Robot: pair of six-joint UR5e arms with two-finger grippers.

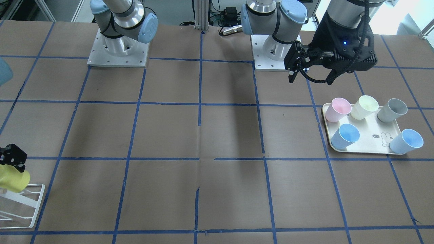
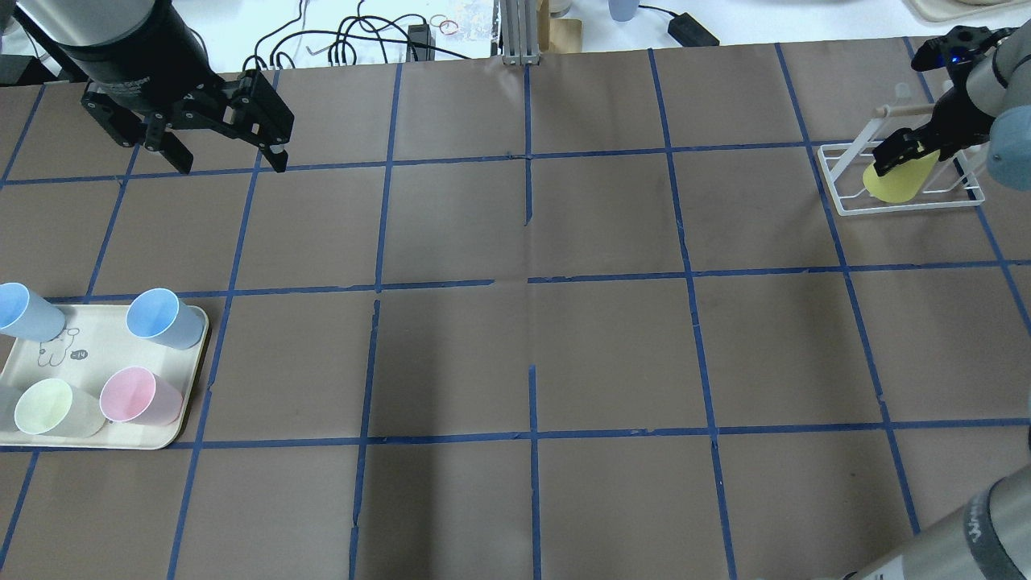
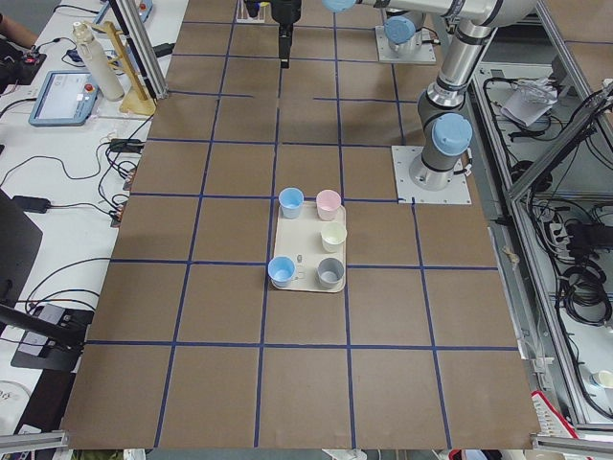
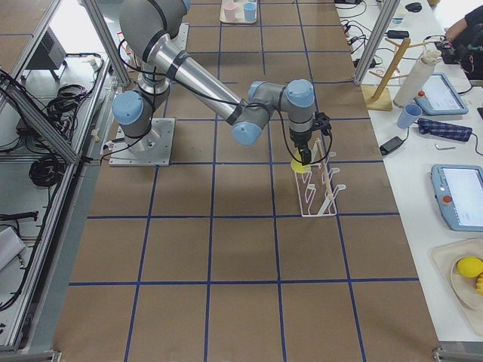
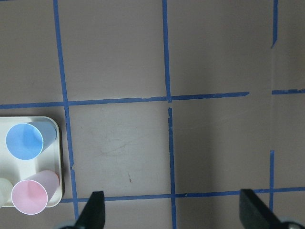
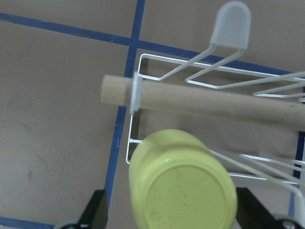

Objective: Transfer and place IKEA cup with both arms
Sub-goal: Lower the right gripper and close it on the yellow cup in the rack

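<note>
The bright yellow IKEA cup (image 6: 183,191) lies tilted on the white wire rack (image 2: 842,203) at the far right of the table, its base facing the right wrist camera. My right gripper (image 6: 171,210) straddles it with its fingers wide apart. A strip of table shows between one finger (image 6: 97,210) and the cup wall, so it reads as open. From overhead the cup (image 2: 894,184) sits just under that gripper (image 2: 906,153). My left gripper (image 2: 231,165) hangs open and empty above the table's far left, beyond the tray.
A cream tray (image 2: 165,439) at the near left holds pink (image 2: 141,396), pale cream-yellow (image 2: 48,407), grey (image 1: 392,110) and two light blue cups (image 2: 161,316). The rack has a wooden bar (image 6: 214,100) and capped wire prongs (image 6: 231,24). Blue tape lines grid the brown table.
</note>
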